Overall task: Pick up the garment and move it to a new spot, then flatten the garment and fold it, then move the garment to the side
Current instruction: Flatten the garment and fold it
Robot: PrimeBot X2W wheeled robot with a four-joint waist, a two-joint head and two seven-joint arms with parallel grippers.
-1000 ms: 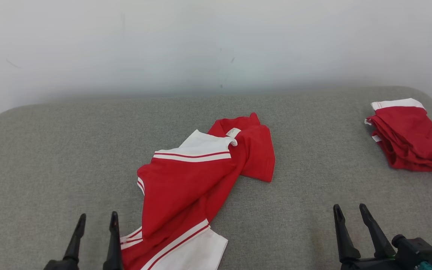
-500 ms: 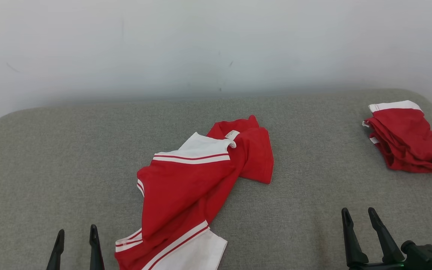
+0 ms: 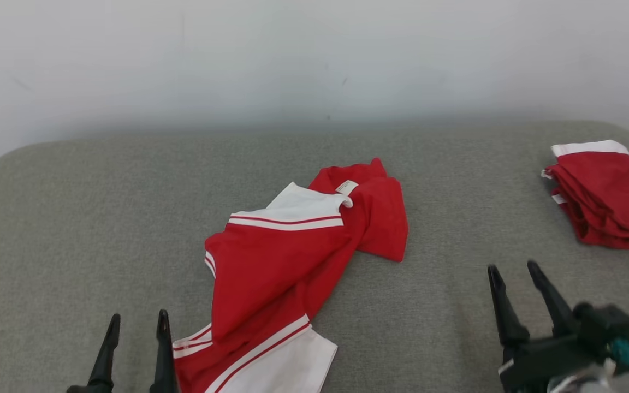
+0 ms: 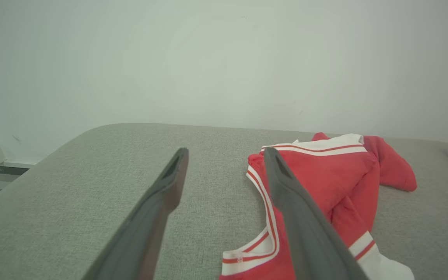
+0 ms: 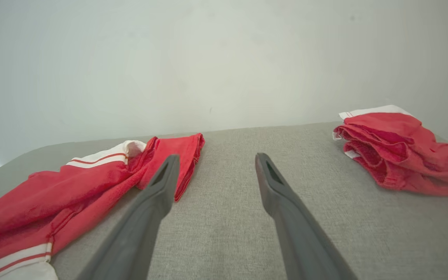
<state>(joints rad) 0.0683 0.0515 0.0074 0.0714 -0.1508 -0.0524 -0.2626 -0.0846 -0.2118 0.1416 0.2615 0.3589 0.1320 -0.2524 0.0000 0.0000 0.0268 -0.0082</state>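
A bare test room: grey padded table point(image 3: 74, 218) against blank white wall point(image 3: 292, 54)

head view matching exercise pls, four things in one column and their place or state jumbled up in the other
Column one
1. rumpled garment
2. folded garment
3. left gripper
4. right gripper

Column two
a. far right of the grey surface, in a folded pile
b. lower left, open, beside the near end of the red and white cloth
c. middle of the surface, not yet flattened
d. lower right, open, over bare grey fabric

Pairs: 1-c, 2-a, 3-b, 4-d
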